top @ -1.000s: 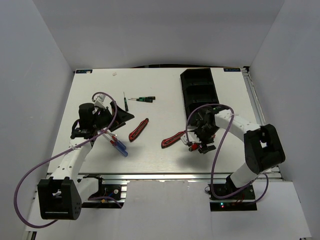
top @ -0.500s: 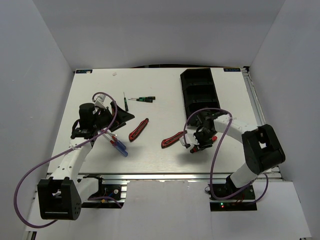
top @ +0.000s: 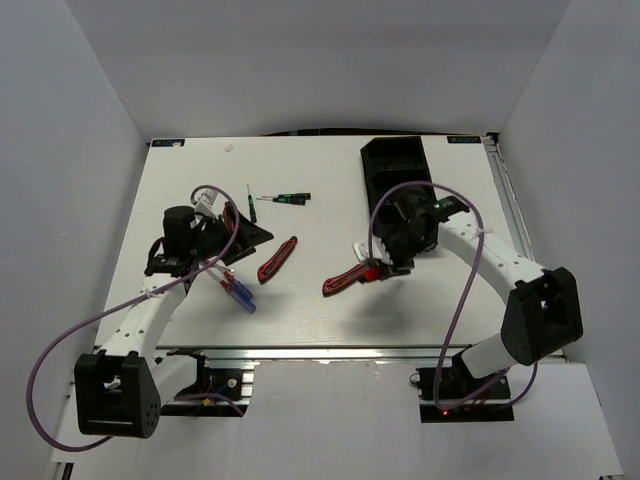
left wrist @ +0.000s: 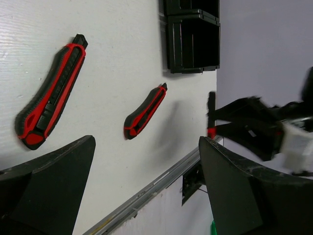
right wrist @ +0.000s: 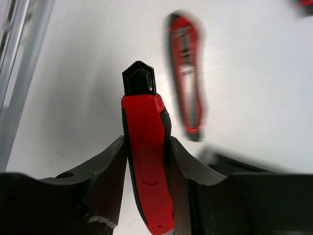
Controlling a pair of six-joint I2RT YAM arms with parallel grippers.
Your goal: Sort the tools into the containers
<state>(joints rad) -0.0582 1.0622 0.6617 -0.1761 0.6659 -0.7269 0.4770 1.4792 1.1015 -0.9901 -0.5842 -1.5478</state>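
My right gripper [top: 386, 262] is shut on a red-and-black knife [right wrist: 146, 147], held off the table with its black tip pointing away from the jaws. Just left of it, a second knife [top: 345, 280] lies on the table, blurred in the right wrist view [right wrist: 188, 83]. A third knife [top: 278, 258] lies mid-table and is also in the left wrist view [left wrist: 49, 95]. The black three-compartment tray [top: 372, 195] stands beyond the right gripper. My left gripper [top: 245, 235] hangs open and empty over the left side. Blue-handled screwdrivers [top: 240, 293] lie near it.
Two thin black-and-green precision screwdrivers [top: 285, 198] lie at the back centre. Purple cables [top: 440, 300] loop off both arms. The table's metal front rail [left wrist: 146, 193] runs along the near edge. Grey walls enclose the table.
My right gripper has closed on a knife, lifted it and moved away from the front edge toward the tray. The left arm has barely moved.
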